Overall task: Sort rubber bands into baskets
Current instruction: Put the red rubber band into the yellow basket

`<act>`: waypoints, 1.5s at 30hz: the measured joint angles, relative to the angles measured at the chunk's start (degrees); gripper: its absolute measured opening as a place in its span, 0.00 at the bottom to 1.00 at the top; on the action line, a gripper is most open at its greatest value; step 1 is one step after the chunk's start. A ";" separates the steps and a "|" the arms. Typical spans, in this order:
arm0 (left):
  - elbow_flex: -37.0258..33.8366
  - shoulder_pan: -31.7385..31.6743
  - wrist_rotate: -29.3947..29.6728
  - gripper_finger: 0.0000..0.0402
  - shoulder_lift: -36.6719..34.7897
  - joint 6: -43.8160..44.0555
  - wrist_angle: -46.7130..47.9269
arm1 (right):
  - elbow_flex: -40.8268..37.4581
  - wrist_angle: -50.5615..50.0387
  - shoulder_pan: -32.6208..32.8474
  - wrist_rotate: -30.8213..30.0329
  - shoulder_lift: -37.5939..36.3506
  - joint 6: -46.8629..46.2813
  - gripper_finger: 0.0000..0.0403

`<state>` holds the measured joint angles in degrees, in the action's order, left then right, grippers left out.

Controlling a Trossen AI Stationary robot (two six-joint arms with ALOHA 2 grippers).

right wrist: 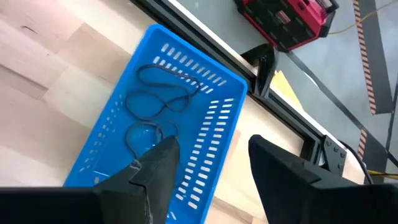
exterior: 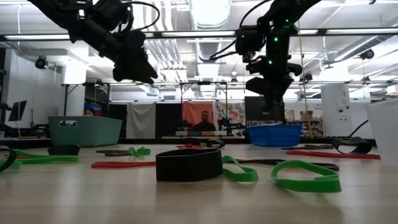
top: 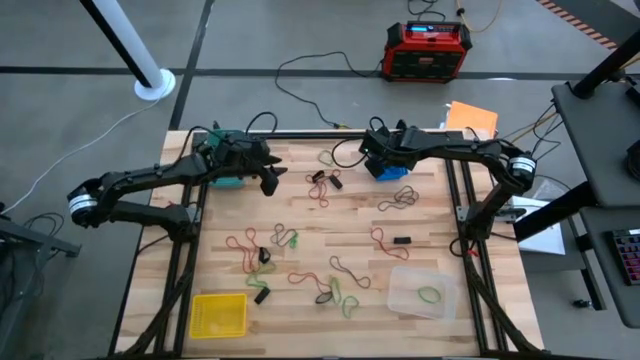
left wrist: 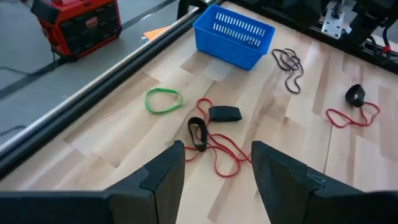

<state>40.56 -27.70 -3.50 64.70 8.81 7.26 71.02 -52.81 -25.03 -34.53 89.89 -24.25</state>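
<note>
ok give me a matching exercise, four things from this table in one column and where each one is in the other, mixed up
Things
1. blue basket
2. yellow basket
3. clear basket
4. teal basket

Places
A. near right corner of the table, one green rubber band inside
B. far side, under the right claw, dark rubber bands inside
C. far side, partly hidden under the left arm
D. near left corner of the table

Pairs: 1-B, 2-D, 3-A, 4-C
</note>
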 joint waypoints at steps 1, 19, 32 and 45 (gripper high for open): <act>0.00 0.19 0.02 0.42 0.53 0.77 -0.57 | -0.13 0.28 0.33 0.01 -0.19 0.30 0.47; 3.81 8.98 7.35 0.42 21.10 13.40 -8.95 | -1.09 7.40 6.36 0.05 -6.08 5.87 0.47; 11.25 10.66 7.64 0.36 36.95 16.82 -7.91 | -3.85 8.62 7.03 0.47 -8.14 7.33 0.47; 17.00 10.69 14.37 0.36 44.23 16.53 -3.31 | -7.60 10.41 7.03 0.47 -8.14 7.35 0.47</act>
<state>57.56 -17.02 10.87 108.93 25.35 3.95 63.42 -42.40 -18.00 -34.06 81.76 -16.91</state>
